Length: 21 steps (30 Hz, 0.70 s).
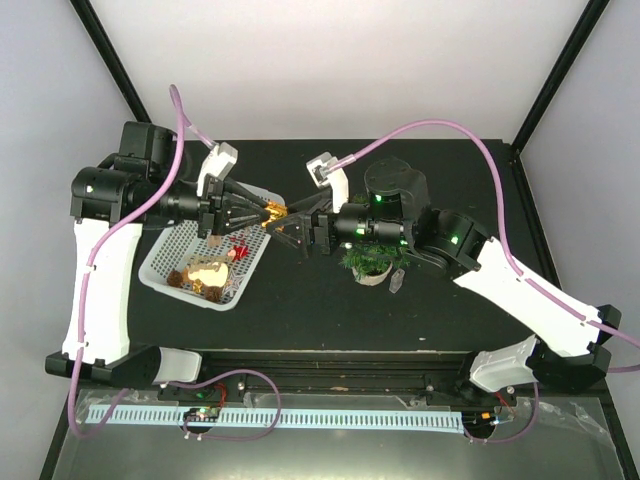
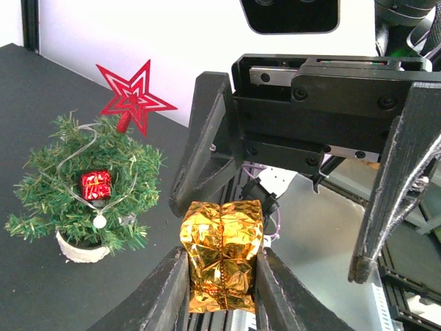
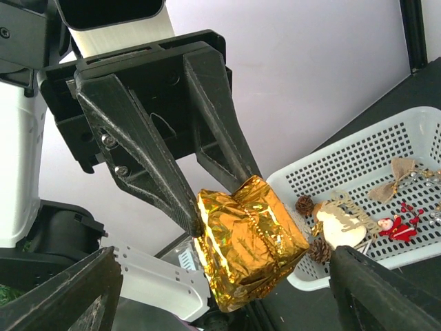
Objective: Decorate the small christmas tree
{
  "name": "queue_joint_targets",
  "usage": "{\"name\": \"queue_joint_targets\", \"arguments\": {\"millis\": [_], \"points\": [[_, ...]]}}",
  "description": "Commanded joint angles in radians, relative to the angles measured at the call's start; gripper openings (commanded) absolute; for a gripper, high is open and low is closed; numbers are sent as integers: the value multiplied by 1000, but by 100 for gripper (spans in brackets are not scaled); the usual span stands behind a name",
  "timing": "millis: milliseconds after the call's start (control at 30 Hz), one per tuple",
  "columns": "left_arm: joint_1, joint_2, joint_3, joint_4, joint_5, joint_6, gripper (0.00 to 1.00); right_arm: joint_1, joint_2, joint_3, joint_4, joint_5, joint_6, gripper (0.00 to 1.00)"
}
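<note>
The small christmas tree [image 1: 368, 262] stands in a whitish pot right of centre. In the left wrist view the tree [image 2: 86, 186] carries a red star [image 2: 134, 96] on top, a red gift ornament [image 2: 96, 185] and a silver string. My left gripper [image 1: 268, 212] is shut on a gold foil gift box [image 2: 222, 255], held in the air above the basket's right corner. My right gripper [image 1: 285, 225] faces it, open, its fingers spread wide on either side of the box [image 3: 248, 238] without touching it.
A white mesh basket [image 1: 165, 255] sits left of the tree. In the right wrist view the basket [image 3: 324, 172] holds pine cones, a whitish figure [image 3: 341, 227], a burlap bow and a small red Santa. A small pale object [image 1: 397, 282] lies beside the tree pot.
</note>
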<state>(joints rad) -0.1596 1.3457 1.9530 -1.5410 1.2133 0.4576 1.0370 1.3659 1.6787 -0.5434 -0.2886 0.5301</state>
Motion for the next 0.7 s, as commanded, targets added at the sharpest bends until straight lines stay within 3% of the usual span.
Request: {"name": "queue_joint_targets", "arguments": {"millis": [0, 667], "points": [[-8, -26, 5, -17, 52, -5, 28, -2, -2, -9, 49, 0, -8, 82], [-7, -17, 9, -17, 34, -5, 32, -17, -5, -43, 67, -21, -2, 42]]}}
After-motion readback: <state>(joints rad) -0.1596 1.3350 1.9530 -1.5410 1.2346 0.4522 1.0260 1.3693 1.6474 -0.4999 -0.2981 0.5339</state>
